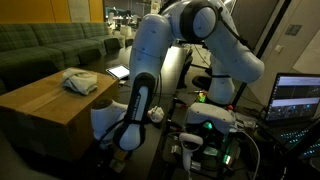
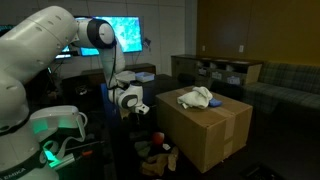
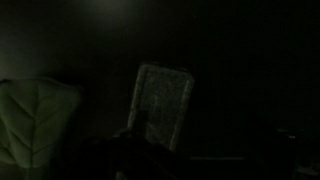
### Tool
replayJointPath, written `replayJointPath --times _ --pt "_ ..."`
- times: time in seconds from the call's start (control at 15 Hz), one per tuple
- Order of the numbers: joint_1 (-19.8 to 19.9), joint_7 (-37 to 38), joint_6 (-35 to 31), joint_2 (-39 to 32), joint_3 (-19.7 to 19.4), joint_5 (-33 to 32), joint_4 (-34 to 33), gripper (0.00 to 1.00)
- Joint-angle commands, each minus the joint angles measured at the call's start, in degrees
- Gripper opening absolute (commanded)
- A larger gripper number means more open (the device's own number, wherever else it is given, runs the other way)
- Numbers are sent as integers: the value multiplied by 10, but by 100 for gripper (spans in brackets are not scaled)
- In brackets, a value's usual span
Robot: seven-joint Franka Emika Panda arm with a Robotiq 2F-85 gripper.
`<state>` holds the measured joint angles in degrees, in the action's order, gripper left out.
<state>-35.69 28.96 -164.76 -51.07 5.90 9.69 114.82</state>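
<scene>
A crumpled pale cloth [image 1: 80, 82] lies on top of a large brown cardboard box [image 1: 40, 108]; both also show in an exterior view, the cloth [image 2: 197, 97] on the box [image 2: 205, 132]. My gripper [image 1: 104, 122] hangs low beside the box's side, below the level of its top and apart from the cloth. In an exterior view the gripper [image 2: 140, 106] points almost straight down. Its fingers are too dark and small to read. The wrist view is nearly black, with only a pale rectangular shape [image 3: 160, 105] and a greenish shape at the left showing.
A green sofa [image 1: 50, 45] stands behind the box. A lit monitor [image 1: 296, 98] and a green-lit control unit [image 1: 210, 125] are by the robot's base. A bright screen [image 2: 125, 33], a shelf unit [image 2: 225, 70] and floor clutter [image 2: 155, 160] surround the box.
</scene>
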Motion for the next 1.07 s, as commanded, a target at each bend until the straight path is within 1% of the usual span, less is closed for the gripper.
replayJointPath --times 0.0,0.27,0.47,0.67,1.0 --pt "2 -13 1 31 -13 -2 27 100" --pt "15 -29 -2 24 -16 -5 29 100" --pt "41 -52 -9 23 -6 -4 38 100" --pt "79 -85 -12 19 12 -4 43 100" --pt "130 -132 -20 23 37 -5 48 100"
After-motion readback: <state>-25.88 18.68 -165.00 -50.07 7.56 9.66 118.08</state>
